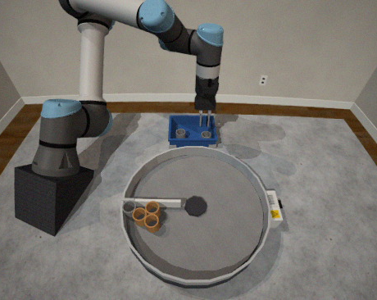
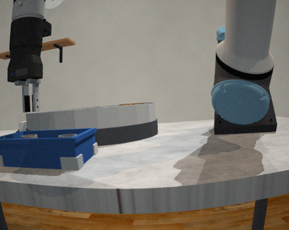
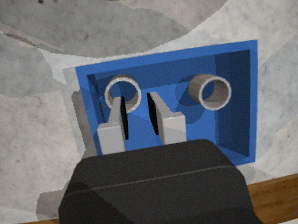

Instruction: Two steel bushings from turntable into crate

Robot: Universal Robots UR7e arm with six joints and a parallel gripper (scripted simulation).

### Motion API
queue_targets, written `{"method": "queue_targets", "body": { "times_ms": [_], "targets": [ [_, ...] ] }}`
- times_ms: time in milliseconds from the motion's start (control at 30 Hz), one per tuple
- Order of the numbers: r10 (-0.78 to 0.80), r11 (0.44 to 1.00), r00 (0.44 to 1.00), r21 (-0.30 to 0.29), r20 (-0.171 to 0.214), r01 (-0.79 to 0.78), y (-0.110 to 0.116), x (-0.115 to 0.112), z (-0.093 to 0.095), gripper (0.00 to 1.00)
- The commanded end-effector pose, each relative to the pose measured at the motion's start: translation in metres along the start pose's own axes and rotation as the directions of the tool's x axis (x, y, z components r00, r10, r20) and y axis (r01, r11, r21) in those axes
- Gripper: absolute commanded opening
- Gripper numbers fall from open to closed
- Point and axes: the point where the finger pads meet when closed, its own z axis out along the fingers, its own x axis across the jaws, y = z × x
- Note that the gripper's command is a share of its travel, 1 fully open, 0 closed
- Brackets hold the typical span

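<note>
overhead, the gripper (image 1: 204,117) hangs above the blue crate (image 1: 173,139), at 12 o'clock from the turntable (image 1: 259,184) on the bench (image 1: 324,172). its fingers stand partly open with nothing between them, clear of the crate's rim in the side view. two steel bushings sit upright in the crate: one (image 1: 180,133) toward 9 o'clock, the other (image 1: 206,134) toward 3 o'clock, below the fingers. on the turntable near 9 o'clock, one grey bushing (image 1: 129,207) touches three orange bushings (image 1: 147,214) beside a grey bar (image 1: 169,202).
</note>
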Motion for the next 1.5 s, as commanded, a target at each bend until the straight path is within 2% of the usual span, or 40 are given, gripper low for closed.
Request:
{"method": "queue_targets", "body": {
  "times_ms": [0,200,367,1467],
  "targets": [
    [-0.001,1.000,1.000,-0.003,-0.004,0.001,0.000,0.000,-0.012,0.47],
    [-0.001,1.000,1.000,-0.003,-0.004,0.001,0.000,0.000,-0.012,0.47],
    [-0.001,1.000,1.000,-0.002,-0.003,0.001,0.000,0.000,-0.064,0.47],
    [-0.001,1.000,1.000,-0.001,-0.001,0.001,0.000,0.000,-0.062,0.47]
  ]
}}
